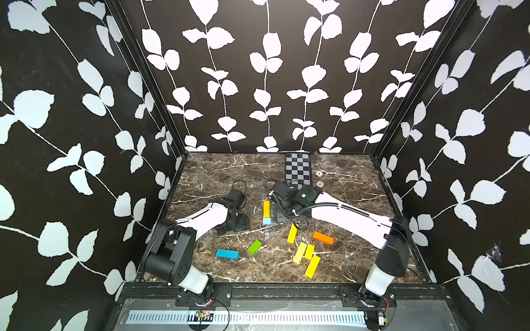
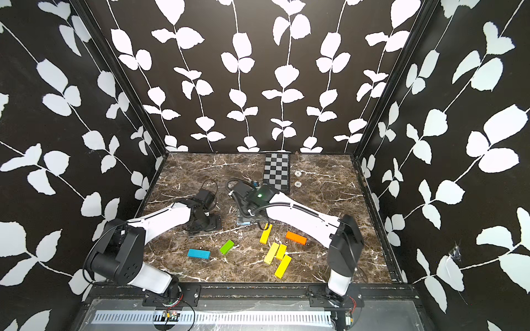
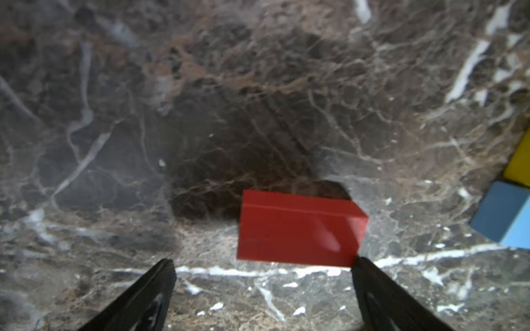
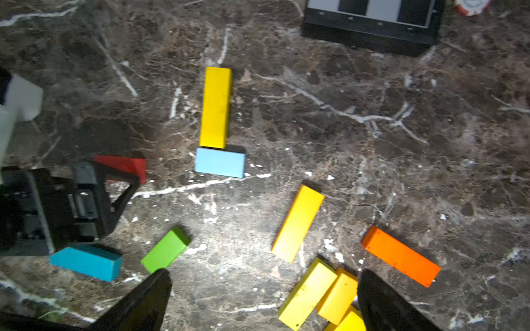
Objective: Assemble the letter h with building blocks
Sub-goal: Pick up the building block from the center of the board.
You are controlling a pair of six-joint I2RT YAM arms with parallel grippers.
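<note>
The yellow block (image 4: pixel 215 107) stem lies mid-frame with the light blue block against its front end. Left gripper (image 3: pixel 262 266) and right gripper (image 4: pixel 263 276) gape empty. Left should probably grab the red block (image 3: pixel 298 229).

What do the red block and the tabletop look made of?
Red block: likely painted wood, possibly plastic; solid colour, crisp edges, a soft sheen patch. Tabletop: dark brown marble look with white veins, slightly glossy; real stone or printed laminate cannot be told.

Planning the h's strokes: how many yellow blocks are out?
5 yellow blocks: one against the light blue block, one near the orange block, three clustered in front. The right arm may hide others.
</note>
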